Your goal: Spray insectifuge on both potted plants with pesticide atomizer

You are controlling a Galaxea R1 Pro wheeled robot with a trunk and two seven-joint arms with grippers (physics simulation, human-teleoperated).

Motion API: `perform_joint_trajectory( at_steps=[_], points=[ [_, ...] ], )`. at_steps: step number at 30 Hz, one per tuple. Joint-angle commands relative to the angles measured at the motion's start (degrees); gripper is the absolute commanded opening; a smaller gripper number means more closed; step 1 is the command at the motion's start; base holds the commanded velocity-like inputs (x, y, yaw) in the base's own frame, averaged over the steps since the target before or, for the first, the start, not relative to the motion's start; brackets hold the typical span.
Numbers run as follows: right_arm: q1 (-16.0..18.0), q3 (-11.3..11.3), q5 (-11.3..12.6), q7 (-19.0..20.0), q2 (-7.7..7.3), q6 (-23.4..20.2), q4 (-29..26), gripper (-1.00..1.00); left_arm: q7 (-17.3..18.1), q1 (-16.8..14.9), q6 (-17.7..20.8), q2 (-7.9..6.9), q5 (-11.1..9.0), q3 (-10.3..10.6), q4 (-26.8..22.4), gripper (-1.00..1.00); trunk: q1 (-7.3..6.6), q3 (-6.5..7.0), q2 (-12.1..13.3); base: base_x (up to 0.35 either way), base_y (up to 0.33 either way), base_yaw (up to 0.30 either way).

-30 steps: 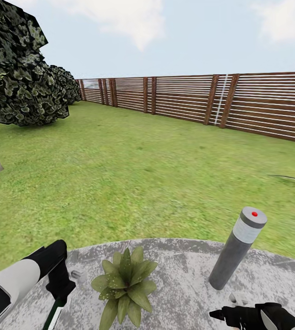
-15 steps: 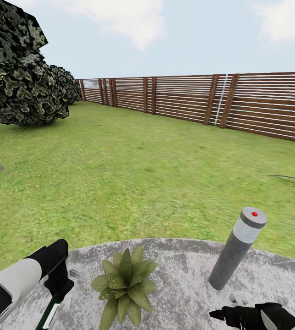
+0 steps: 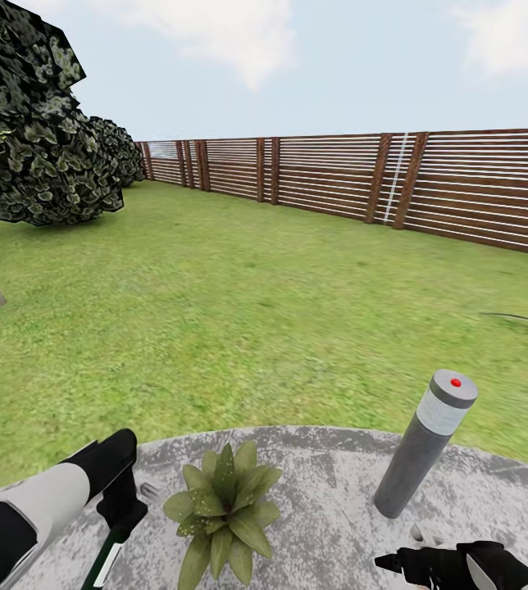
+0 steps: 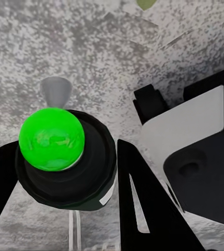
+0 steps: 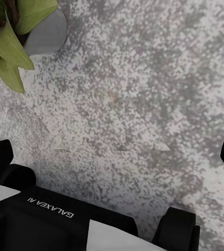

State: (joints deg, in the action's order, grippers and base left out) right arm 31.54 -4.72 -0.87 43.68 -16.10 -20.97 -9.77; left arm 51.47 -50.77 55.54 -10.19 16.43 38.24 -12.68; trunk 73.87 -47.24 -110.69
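Observation:
My left gripper [image 3: 121, 524] hangs over the grey patio [image 3: 330, 500], just left of a potted plant [image 3: 227, 510], a low rosette of olive-green leaves. It is shut on the pesticide atomizer [image 3: 106, 564], a slim dark green bottle with a white label band that points down and out of the picture. In the left wrist view the atomizer [image 4: 65, 167] shows end-on with a bright green round cap, and black fingers [image 4: 143, 209] press on both sides of it. My right gripper [image 3: 389, 563] is low at the right and open. Its wrist view shows the plant's leaves [image 5: 10, 36] at one corner.
A grey bollard lamp [image 3: 425, 447] with a red dot on top stands on the patio right of the plant. Lawn [image 3: 239, 328] stretches to a brown slatted fence [image 3: 428, 184]. A dark-leaved tree [image 3: 30, 131] stands at the left.
My left arm has shifted right, toward the plant, carrying the atomizer with it. The right arm and the camera have stayed still.

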Motion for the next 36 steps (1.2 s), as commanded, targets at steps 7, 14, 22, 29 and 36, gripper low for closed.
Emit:
perform_joint_trajectory(
  at_steps=[7, 14, 22, 29, 36],
  points=[
    [0.01, -0.46, -0.09, 0.18, 0.01, -0.57, -0.08, 1.00, 0.48, 0.23, 0.19, -0.01, 0.62, -0.02, -0.15, -1.00, -0.01, -0.05, -0.02, 0.000, 0.000, 0.000],
    [0.01, -0.46, -0.09, 0.18, 0.01, -0.62, -0.08, 1.00, 0.47, 0.23, 0.18, -0.04, 0.62, -0.08, -0.15, -1.00, -0.01, -0.05, -0.02, 0.000, 0.000, 0.000],
    [0.01, -0.48, -0.09, 0.18, 0.01, -0.58, -0.08, 1.00, -0.71, 0.23, 0.31, -1.47, 0.62, -0.44, -0.15, -1.00, -0.01, -0.05, -0.02, 0.000, 0.000, 0.000],
    [0.01, -0.46, -0.09, 0.18, 0.01, -0.57, -0.08, 1.00, -4.56, 0.23, 0.37, -1.86, 0.54, -0.35, -0.12, -1.00, -0.01, -0.05, -0.02, 0.000, 0.000, 0.000],
    [0.01, -0.48, -0.09, 0.18, 0.01, -0.57, -0.08, 1.00, -4.10, 0.75, 0.10, 1.53, -6.70, -0.45, 0.28, -1.00, -0.01, -0.05, -0.02, 0.000, 0.000, 0.000]
  ],
)
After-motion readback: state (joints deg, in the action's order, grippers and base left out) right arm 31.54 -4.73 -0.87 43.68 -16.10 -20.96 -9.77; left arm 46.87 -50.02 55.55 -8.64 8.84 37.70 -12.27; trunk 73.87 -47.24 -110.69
